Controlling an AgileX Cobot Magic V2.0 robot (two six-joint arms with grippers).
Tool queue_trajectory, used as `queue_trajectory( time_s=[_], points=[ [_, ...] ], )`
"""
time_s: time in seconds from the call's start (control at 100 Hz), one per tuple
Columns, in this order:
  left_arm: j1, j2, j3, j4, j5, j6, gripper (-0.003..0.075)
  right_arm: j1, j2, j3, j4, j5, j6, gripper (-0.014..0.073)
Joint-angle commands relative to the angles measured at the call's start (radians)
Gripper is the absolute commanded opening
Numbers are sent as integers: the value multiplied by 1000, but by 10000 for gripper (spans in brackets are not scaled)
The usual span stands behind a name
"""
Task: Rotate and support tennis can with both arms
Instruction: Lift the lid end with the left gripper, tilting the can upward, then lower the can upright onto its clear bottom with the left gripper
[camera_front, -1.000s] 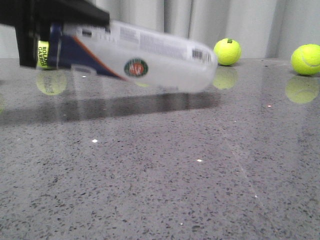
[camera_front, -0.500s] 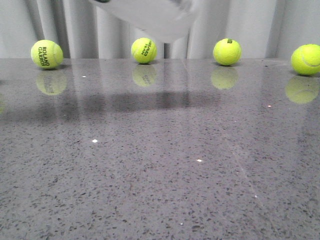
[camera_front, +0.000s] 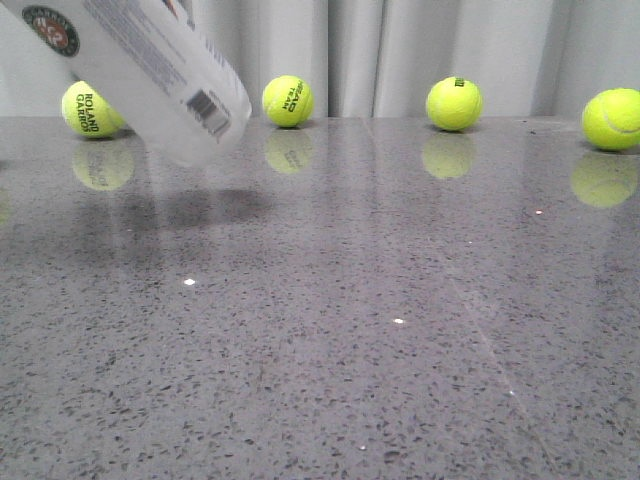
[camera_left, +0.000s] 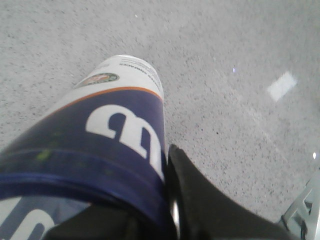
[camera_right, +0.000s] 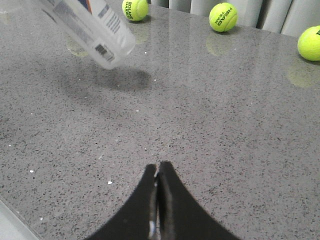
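The tennis can (camera_front: 150, 60) hangs tilted in the air at the far left of the front view, its barcode end pointing down and to the right, just above the table (camera_front: 350, 330). In the left wrist view my left gripper (camera_left: 90, 180) is shut on the can's (camera_left: 115, 130) navy end; only one black finger (camera_left: 195, 200) shows, pressed against the can's side. My right gripper (camera_right: 158, 167) is shut and empty, low over the table, well apart from the can (camera_right: 92, 27). Neither gripper shows in the front view.
Several yellow-green tennis balls (camera_front: 288, 101) (camera_front: 454, 103) (camera_front: 612, 119) line the table's back edge before a grey curtain; one (camera_front: 93, 109) sits partly behind the can. The right wrist view also shows balls (camera_right: 223, 16) (camera_right: 310, 43).
The can lay nearly level over the table, held at its left end, then rose out the top of the view. Now it hangs at the left with its free end tipped down.
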Motion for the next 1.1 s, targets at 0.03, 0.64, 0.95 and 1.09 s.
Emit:
queue_trajectory(
  time_s=[0.03, 0.64, 0.95, 1.09],
  points=[
    [-85, -6, -36, 14, 26, -20, -20, -6, 8, -25, -11, -79, -3, -58],
    [-150, 117, -106, 25, 24, -20, 388, -6, 8, -25, -11, -79, -3, -58],
    [-150, 160, -278, -2, 24, -20, 429, -6, 8, -25, -11, -79, -3, -58],
    [-167, 229, -369, -58, 24, -20, 429, -6, 8, -25, -11, -79, -3, -58]
  ],
)
